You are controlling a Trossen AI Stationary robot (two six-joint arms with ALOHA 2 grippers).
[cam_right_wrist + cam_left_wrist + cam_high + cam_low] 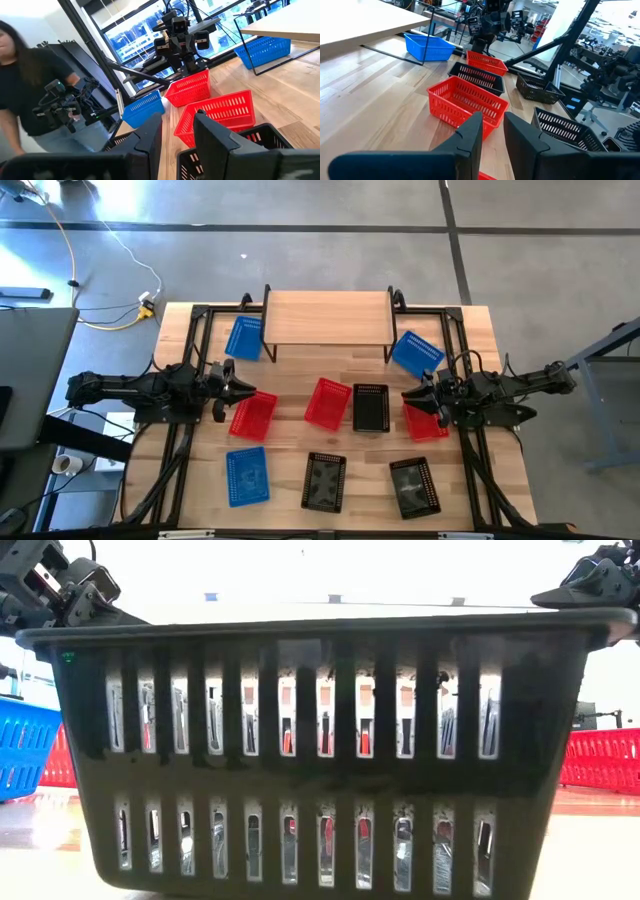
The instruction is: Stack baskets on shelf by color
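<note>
Nothing is on the shelf (328,317) yet, folks: its light plank top sits bare at the far side of the worktop (290,442), so by my reckoning the sorting has barely begun. All nine baskets are down on the wood. One blue basket (243,338) lies just beside the shelf's left legs, another blue one (417,352) by its right legs, and a third blue (246,476) sits near the front left. A red basket (327,403) and a black basket (371,407) lie side by side in the middle, with two more black baskets (324,480) along the near edge. The left gripper (244,391) hovers at a red basket (253,417) on the left, fingers (470,137) slightly apart and holding nothing. The right gripper (412,396) hangs by the last red basket (424,423) on the right, its fingers (151,136) parted too and empty. Three stacks of three are all left to build. A person stands watching beyond the near edge.
</note>
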